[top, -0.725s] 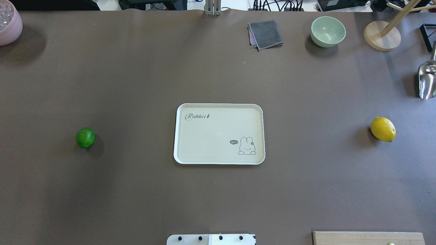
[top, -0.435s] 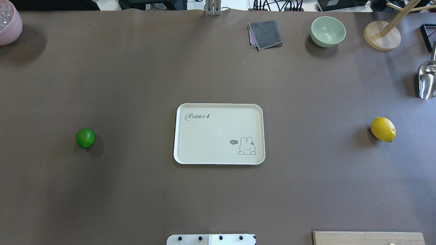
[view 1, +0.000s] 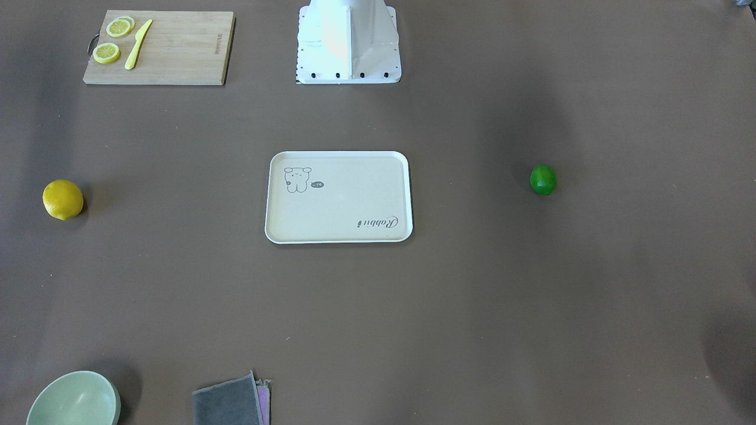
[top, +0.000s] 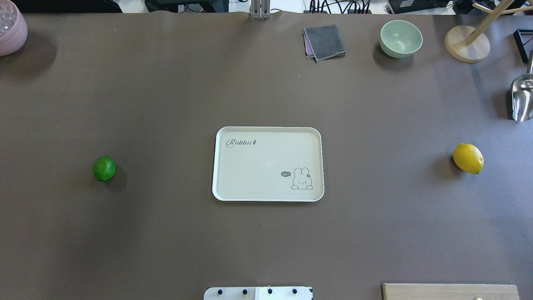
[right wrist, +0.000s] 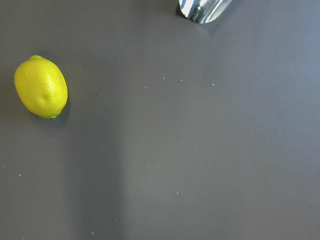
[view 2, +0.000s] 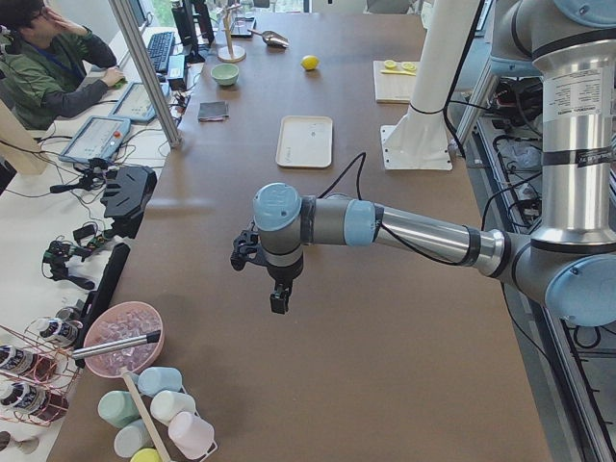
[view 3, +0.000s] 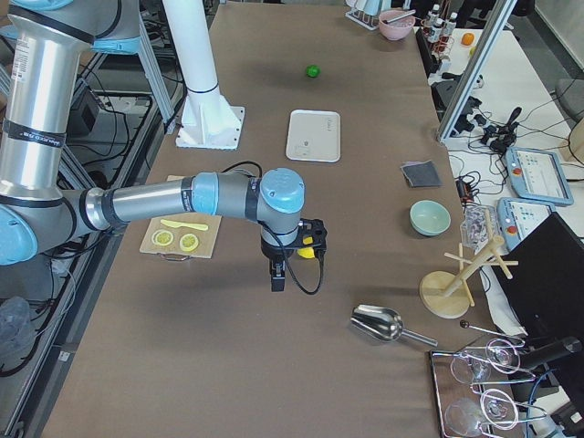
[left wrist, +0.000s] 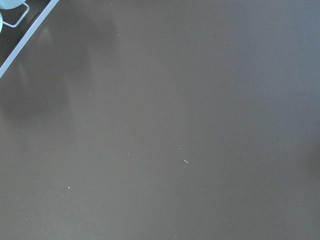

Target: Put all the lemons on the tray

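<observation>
The cream tray (top: 266, 166) with the rabbit drawing lies bare at the table's middle. The green lemon (top: 104, 168) lies on the table far to its left, and the yellow lemon (top: 468, 158) far to its right. The yellow lemon also shows at the left of the right wrist view (right wrist: 41, 87). My left gripper (view 2: 274, 298) hangs above the table in the exterior left view only. My right gripper (view 3: 277, 278) hangs close to the yellow lemon in the exterior right view only. I cannot tell whether either is open or shut. The left wrist view shows mostly bare table.
A wooden cutting board (view 1: 159, 47) with lemon slices and a yellow knife lies by the robot base. A green bowl (top: 400, 38), a grey cloth (top: 325, 41), a wooden stand (top: 466, 43), a metal scoop (top: 522, 98) and a pink bowl (top: 10, 27) line the far edge.
</observation>
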